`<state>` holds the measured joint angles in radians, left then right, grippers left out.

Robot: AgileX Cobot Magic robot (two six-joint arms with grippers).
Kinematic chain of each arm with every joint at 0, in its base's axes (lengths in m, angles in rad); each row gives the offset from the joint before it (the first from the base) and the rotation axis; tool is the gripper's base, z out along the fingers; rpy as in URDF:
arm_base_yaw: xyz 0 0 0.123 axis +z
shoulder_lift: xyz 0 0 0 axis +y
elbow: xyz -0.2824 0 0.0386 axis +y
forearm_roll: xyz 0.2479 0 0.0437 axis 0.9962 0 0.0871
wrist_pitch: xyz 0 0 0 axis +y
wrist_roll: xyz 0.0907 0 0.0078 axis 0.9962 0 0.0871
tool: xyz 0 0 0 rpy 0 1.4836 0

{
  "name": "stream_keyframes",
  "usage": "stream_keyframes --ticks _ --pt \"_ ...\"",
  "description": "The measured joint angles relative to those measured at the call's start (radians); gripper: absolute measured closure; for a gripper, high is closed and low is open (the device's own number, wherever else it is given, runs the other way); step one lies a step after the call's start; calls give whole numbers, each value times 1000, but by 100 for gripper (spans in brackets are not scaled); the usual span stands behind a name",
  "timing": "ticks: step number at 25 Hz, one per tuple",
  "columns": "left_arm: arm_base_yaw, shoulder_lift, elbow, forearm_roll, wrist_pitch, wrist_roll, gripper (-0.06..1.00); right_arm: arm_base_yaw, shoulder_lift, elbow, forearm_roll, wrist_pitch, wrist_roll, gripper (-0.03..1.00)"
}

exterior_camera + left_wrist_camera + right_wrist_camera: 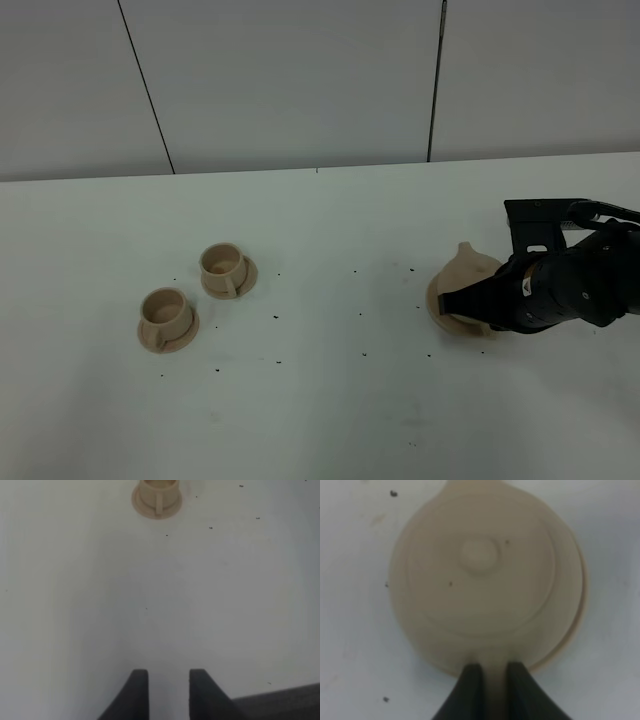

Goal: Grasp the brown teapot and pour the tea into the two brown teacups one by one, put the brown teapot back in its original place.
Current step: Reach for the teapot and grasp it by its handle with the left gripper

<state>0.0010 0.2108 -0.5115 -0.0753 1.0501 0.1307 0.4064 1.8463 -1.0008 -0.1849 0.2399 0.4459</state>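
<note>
Right claw point(494, 666) pinching brown teapot point(485, 580) handle point(495, 680) — mostly hidden, plate point(582, 600) a sliver, left claw point(168, 672) spread

On my left wrist feed I see the left gripper point(169, 672) hanging over the white table point(150, 605). Its two dark fingers point(137, 695) stand apart, with a narrow strip of bare table showing between them and nothing held. Well ahead of the fingers one brown teacup point(159, 489) sits upright on its saucer point(140, 506), its loop handle point(159, 504) turned toward the camera and its rim partly cut off by the frame edge. A few dark specks point(210, 528) lie scattered on the table near the cup. A dark grey textured surface point(285, 702) shows just beside the fingers; I cannot tell what it is
</note>
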Motion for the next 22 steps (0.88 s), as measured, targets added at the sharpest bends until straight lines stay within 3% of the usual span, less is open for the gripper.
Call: stream_keyframes --ticks 22 --pt "0 0 0 0 0 0 68 0 0 0 0 -5 -67 87"
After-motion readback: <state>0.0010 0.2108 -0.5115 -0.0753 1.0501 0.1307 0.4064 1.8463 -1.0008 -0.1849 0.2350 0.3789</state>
